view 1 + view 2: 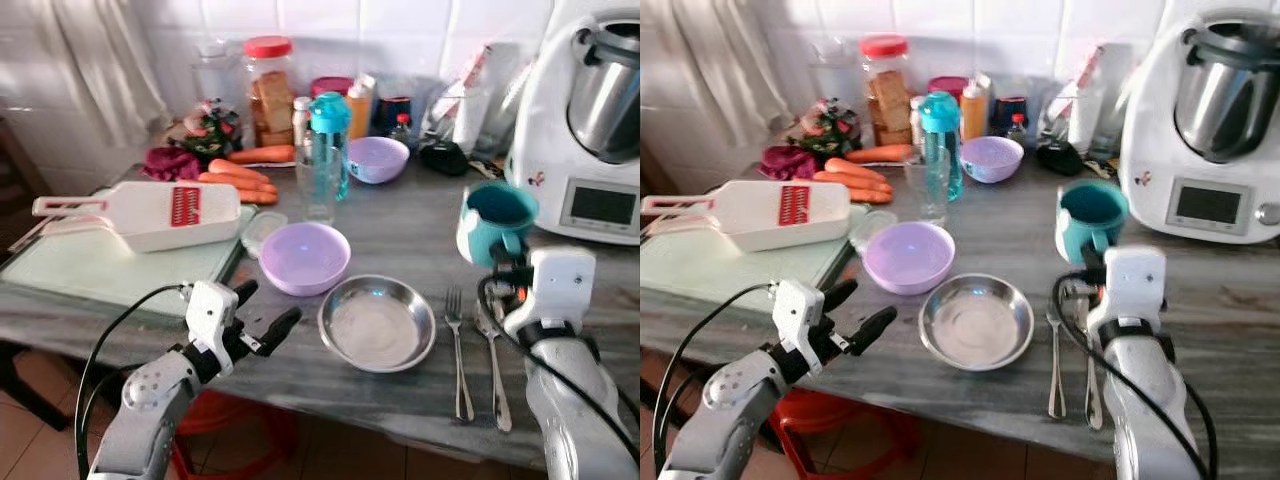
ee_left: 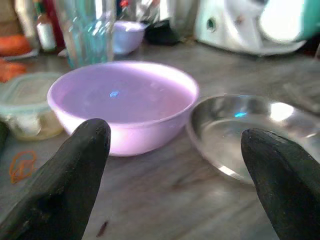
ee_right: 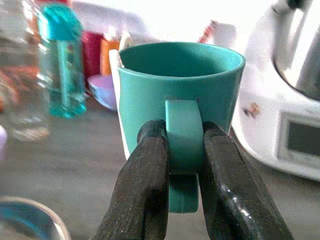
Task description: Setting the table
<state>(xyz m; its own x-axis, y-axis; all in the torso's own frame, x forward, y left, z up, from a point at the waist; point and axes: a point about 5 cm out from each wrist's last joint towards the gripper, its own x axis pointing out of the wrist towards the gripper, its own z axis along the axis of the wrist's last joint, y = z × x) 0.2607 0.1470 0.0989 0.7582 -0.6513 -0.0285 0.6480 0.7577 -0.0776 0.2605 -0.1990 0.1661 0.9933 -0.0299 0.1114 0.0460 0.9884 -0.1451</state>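
Currently right end effector (image 3: 182,165) grips the teal mug (image 1: 497,220) by its handle, mug upright, far of the fork (image 1: 458,350) and spoon (image 1: 492,365) at right. Left end effector (image 1: 262,318) spread wide, empty, near the lilac bowl (image 1: 304,257) and steel plate (image 1: 377,322) on the grey surface (image 1: 400,215).

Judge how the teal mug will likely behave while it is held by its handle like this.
The right pincer pinches only the teal mug by its handle, so the mug's body may swing or tilt. It looks rigid, probably ceramic, so breakable if dropped. The glossy surface could slip between the fingers.
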